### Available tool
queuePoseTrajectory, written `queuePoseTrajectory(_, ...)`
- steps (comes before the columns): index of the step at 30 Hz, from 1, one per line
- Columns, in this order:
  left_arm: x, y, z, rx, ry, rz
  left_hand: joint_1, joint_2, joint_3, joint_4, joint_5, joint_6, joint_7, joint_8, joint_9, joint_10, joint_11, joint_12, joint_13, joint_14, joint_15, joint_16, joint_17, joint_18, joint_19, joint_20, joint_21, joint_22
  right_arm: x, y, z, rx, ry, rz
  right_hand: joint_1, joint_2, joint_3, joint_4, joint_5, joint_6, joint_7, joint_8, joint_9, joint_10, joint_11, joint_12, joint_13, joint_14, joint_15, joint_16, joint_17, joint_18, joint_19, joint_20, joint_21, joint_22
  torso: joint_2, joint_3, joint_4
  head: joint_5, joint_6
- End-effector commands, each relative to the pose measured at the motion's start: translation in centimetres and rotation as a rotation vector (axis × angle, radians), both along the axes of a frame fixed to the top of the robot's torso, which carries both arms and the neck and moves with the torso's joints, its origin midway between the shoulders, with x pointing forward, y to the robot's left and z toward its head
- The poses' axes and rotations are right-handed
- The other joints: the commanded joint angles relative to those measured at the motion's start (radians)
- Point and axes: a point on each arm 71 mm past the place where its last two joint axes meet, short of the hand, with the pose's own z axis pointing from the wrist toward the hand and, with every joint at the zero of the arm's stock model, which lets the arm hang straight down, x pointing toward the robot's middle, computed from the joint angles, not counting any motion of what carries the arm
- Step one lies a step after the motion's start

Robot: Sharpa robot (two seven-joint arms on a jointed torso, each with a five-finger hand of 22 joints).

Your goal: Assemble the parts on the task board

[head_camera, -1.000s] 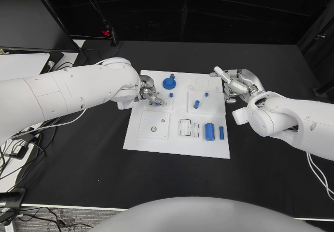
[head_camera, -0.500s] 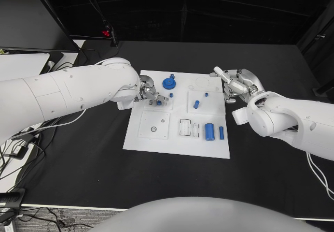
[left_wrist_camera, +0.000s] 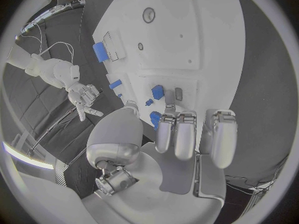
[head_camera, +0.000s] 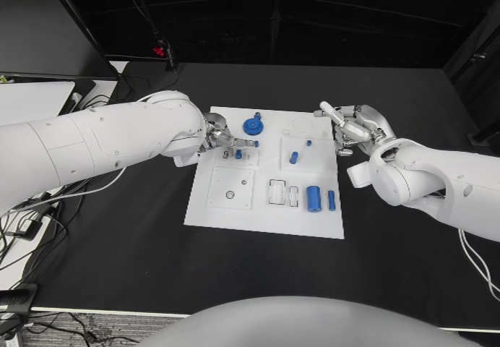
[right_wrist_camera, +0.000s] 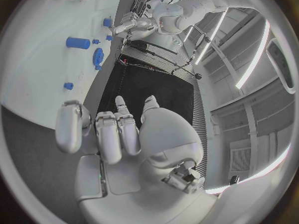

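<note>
I have the left silver many-fingered hand [head_camera: 222,140] over the far-left part of the white rectangular task board [head_camera: 242,213], its fingers [left_wrist_camera: 186,134] curled down side by side toward a small blue block-shaped part [head_camera: 238,153] that sits in a square recess just beyond the fingertips. From the wrist camera the part [left_wrist_camera: 158,92] lies clear of the fingers, with a gap showing, so I judge this hand to be grasping nothing; the fingers are drawn in rather than spread.

The right silver many-fingered hand [head_camera: 352,129] hangs off the right edge of the board over the black counter [head_camera: 136,238], fingers [right_wrist_camera: 106,134] curled loosely with nothing between them.

Other parts lie further out from my left hand: a blue round knob-like piece [head_camera: 253,125] just beyond its fingertips, a short blue peg [head_camera: 295,155] in the next recess across, and a blue cylinder [head_camera: 313,196] with a slim blue bar [head_camera: 332,199] beside it toward the board's other end.

To do this step well, I would bring the left fingertips down squarely over the small block, thumb on one face and a finger on the opposite one, and close slowly. I'd keep the wrist steady so the neighbouring knob is not nudged. I cannot tell from here whether the block is already seated.
</note>
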Motion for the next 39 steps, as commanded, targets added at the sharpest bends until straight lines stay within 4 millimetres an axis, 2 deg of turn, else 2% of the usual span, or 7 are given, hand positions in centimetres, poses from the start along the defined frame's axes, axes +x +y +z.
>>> queuePoseTrajectory(1,0.2,0.1,1.5,-0.070,-0.085,-0.019,0.028,0.009,-0.009,-0.004,-0.001,-0.015,-0.001,0.014,0.012,0.104,0.007,-0.005,0.263,0.107,0.004,0.001,0.263,-0.007,0.104,0.004,0.003,0.263,0.0,0.1,0.1,0.006,-0.004,0.011,-0.002,0.008,-0.005,0.000,0.005,-0.005,0.005,0.005,0.001,0.108,0.006,0.000,0.261,0.104,0.007,0.002,0.263,0.013,-0.003,0.005,-0.002,0.165,0.000,0.0000,0.0000,0.002,0.006)
queuePoseTrajectory(12,0.9,1.8,5.8,-0.050,-0.101,-0.060,0.216,0.028,-0.016,-0.003,0.070,-0.026,-0.007,0.061,0.036,0.104,0.002,-0.005,0.263,0.107,-0.001,0.001,0.263,-0.007,0.104,0.001,0.003,0.263,0.0,0.2,0.1,0.006,0.000,0.012,-0.001,0.010,-0.005,0.000,0.005,-0.005,0.005,0.006,0.001,0.108,0.007,0.000,0.261,0.104,0.007,0.002,0.263,0.014,-0.003,0.006,-0.003,0.165,0.000,0.0006,0.0004,0.017,0.031)
queuePoseTrajectory(19,2.4,3.3,6.2,0.008,-0.058,-0.034,0.235,0.037,-0.021,-0.001,0.081,-0.034,-0.005,0.047,0.023,0.104,0.003,-0.005,0.263,0.107,-0.002,0.001,0.263,-0.007,0.104,0.000,0.003,0.263,0.0,0.2,0.1,0.006,0.000,0.013,-0.001,0.010,-0.005,0.000,0.005,-0.005,0.005,0.006,0.001,0.108,0.007,0.000,0.261,0.104,0.007,0.002,0.263,0.014,-0.003,0.006,-0.003,0.165,0.002,-0.0007,-0.0013,0.029,0.046)
queuePoseTrajectory(22,3.2,3.9,6.1,0.039,-0.050,-0.024,0.259,0.046,-0.032,0.000,0.123,-0.030,-0.003,0.023,-0.005,0.104,0.005,-0.005,0.263,0.107,-0.001,0.001,0.263,-0.007,0.104,0.000,0.003,0.263,0.0,0.2,0.1,0.006,0.000,0.013,0.000,0.010,-0.006,0.000,0.005,-0.005,0.005,0.007,0.001,0.108,0.007,0.000,0.261,0.104,0.008,0.002,0.263,0.014,-0.004,0.006,-0.004,0.165,0.001,-0.0012,0.0001,0.039,0.052)
queuePoseTrajectory(27,4.0,4.2,5.2,0.075,-0.041,-0.021,0.268,0.058,-0.035,0.000,0.139,-0.029,-0.002,0.014,-0.016,0.104,0.006,-0.005,0.263,0.107,-0.001,0.001,0.263,-0.007,0.104,0.000,0.003,0.263,0.0,0.3,0.1,0.007,-0.001,0.015,0.001,0.011,-0.006,0.000,0.006,-0.005,0.005,0.007,0.001,0.108,0.007,0.000,0.261,0.104,0.008,0.002,0.263,0.014,-0.004,0.006,-0.004,0.164,0.002,-0.0008,-0.0011,0.049,0.068)
queuePoseTrajectory(32,4.7,4.1,4.3,0.137,-0.053,-0.044,0.268,0.081,-0.035,0.001,0.141,-0.026,-0.002,0.010,-0.024,0.104,0.006,-0.005,0.263,0.107,-0.001,0.001,0.263,-0.007,0.104,0.001,0.003,0.263,0.0,0.4,0.0,0.007,-0.002,0.015,0.001,0.011,-0.006,0.000,0.006,-0.005,0.005,0.007,0.001,0.108,0.007,0.000,0.261,0.104,0.008,0.002,0.263,0.014,-0.004,0.006,-0.004,0.164,0.002,-0.0012,-0.0014,0.053,0.082)
queuePoseTrajectory(39,5.5,3.6,3.7,0.159,-0.067,-0.067,0.232,0.086,-0.080,0.001,0.068,-0.011,-0.002,0.010,-0.037,0.104,0.007,-0.005,0.263,0.107,0.000,0.001,0.263,-0.007,0.104,0.002,0.003,0.263,0.1,0.4,0.0,0.007,-0.002,0.015,0.001,0.011,-0.006,0.000,0.006,-0.005,0.005,0.007,0.001,0.108,0.007,0.000,0.261,0.104,0.008,0.002,0.263,0.014,-0.004,0.006,-0.004,0.164,0.001,-0.0004,-0.0016,0.053,0.103)
